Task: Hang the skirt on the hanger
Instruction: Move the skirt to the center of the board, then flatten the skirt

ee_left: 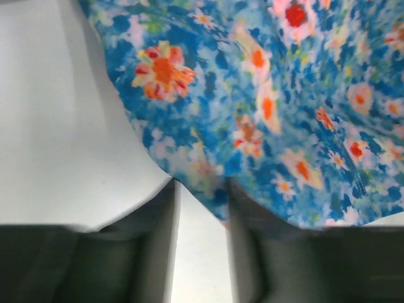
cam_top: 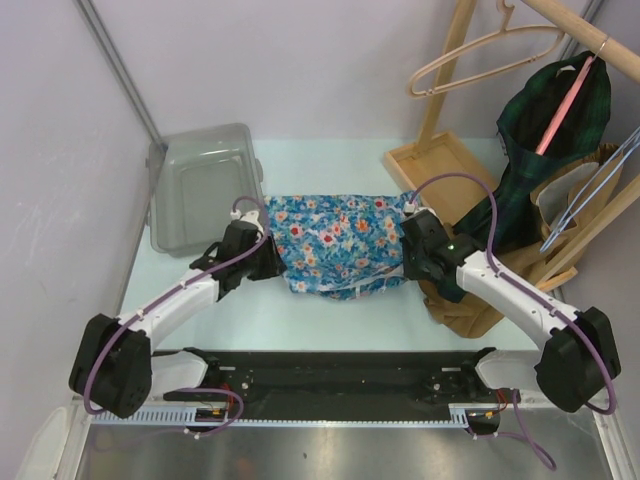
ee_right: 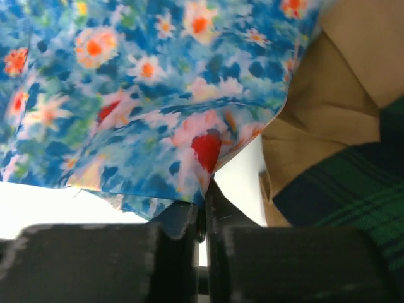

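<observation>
Left gripper [ee_left: 201, 187] stood spread at the left edge of the skirt [cam_top: 335, 245], with the skirt's edge [cam_top: 330, 320] between its fingers, as far as I could see. Right gripper [ee_right: 205, 189] was pressed together, pinching the skirt's right edge; the skirt lay mid-tabletop, between both arms.

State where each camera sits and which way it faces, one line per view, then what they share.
Top external: above and behind the bases, looking down at the table; both arms show.
Left wrist: on the left arm, facing past the open left claw onto the floral skirt.
Right wrist: on the right arm, facing past the right claw, shut on the floral skirt's hem.
Shared: all three show the floral skirt.
</observation>
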`<state>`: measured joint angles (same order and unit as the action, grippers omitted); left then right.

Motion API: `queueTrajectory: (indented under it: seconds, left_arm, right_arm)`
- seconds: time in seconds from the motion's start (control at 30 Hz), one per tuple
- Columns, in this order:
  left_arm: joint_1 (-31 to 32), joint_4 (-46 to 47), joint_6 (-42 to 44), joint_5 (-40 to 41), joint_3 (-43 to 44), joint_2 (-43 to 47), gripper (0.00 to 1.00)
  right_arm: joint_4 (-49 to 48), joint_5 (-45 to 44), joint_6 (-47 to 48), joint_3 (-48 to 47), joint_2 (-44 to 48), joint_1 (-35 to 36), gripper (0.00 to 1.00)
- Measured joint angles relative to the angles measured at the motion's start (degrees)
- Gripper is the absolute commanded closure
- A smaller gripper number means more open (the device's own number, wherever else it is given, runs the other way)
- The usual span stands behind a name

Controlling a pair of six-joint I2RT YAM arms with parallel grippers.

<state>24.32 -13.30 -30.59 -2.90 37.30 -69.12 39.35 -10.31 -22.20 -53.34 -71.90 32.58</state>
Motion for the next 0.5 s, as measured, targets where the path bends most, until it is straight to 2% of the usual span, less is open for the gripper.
queueTrajectory:
  seconds: [0.03,0.1,0.17,0.37,0.5]
  left_arm:
    - [0.00,-0.37,-0.52,0.39,0.00,0.00,0.40]
    - [0.07,-0.79,-1.18,1.20,-0.09,0.17,0.22]
    - [0.07,-1.31,-1.42,1.46,-0.48,1.07,0.12]
    - [0.59,-1.84,-0.79,-0.59,-3.61,8.46,0.12]
    - [2.32,-1.75,-0.94,-1.84,-5.53,10.40,0.23]
  right_arm:
    - [0.28,-0.61,-0.39,0.13,0.02,0.24,0.62]
    - [0.33,-1.62,-1.18,0.63,0.35,0.72,0.41]
    - [0.96,-2.34,-1.42,1.29,1.31,1.27,0.36]
    - [1.68,-2.49,-0.70,2.01,6.25,3.32,0.32]
    - [-0.72,-2.36,1.03,2.01,7.87,6.56,0.32]
